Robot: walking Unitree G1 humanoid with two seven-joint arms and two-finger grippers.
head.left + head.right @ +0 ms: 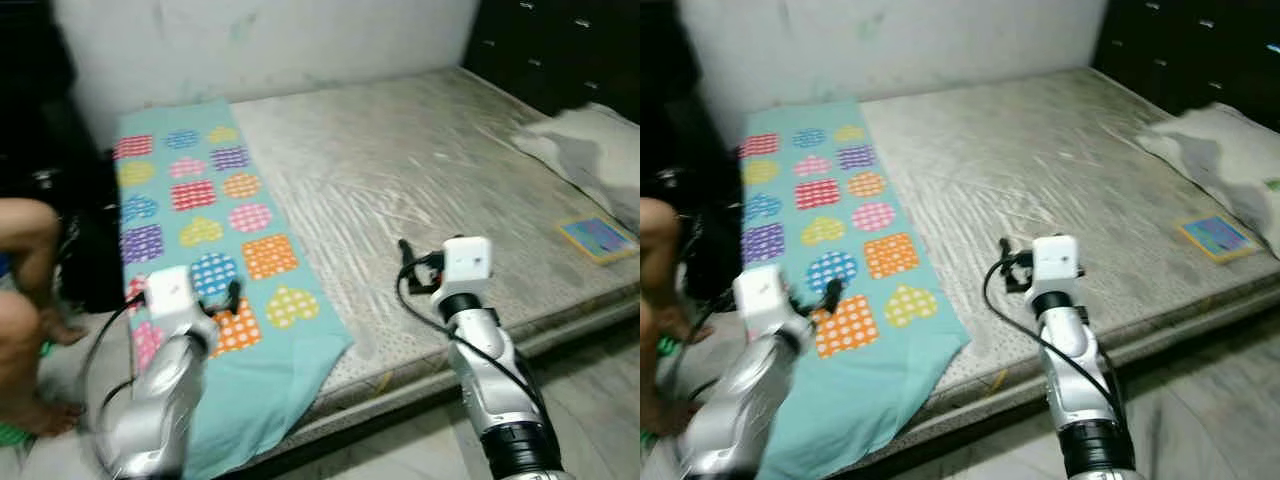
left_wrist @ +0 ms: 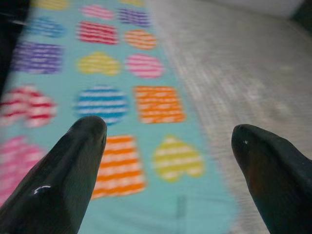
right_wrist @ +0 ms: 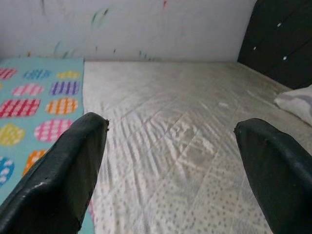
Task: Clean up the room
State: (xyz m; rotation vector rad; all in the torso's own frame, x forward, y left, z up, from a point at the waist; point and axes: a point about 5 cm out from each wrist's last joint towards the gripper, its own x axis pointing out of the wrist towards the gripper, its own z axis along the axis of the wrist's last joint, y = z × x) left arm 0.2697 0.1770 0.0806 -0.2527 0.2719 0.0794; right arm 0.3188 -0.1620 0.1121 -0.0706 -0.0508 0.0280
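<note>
Head view: teal sheet (image 1: 215,230) w/ bright patches lies on mattress (image 1: 420,170) left side, long axis 12–6 o'clock, near end drooping off the edge. Pillow (image 1: 590,150) at 2, book (image 1: 597,238) at 3, person's leg (image 1: 25,330) at 9.

L wrist: left gripper (image 2: 168,146) spread wide over sheet, empty.

R wrist: right gripper (image 3: 170,146) spread, empty, over bare mattress.

- White wall (image 1: 270,40) behind the bed.
- Dark headboard at the right.
- A person's bare leg (image 1: 25,330) at the left edge.
- Pale floor (image 1: 590,380) below.
</note>
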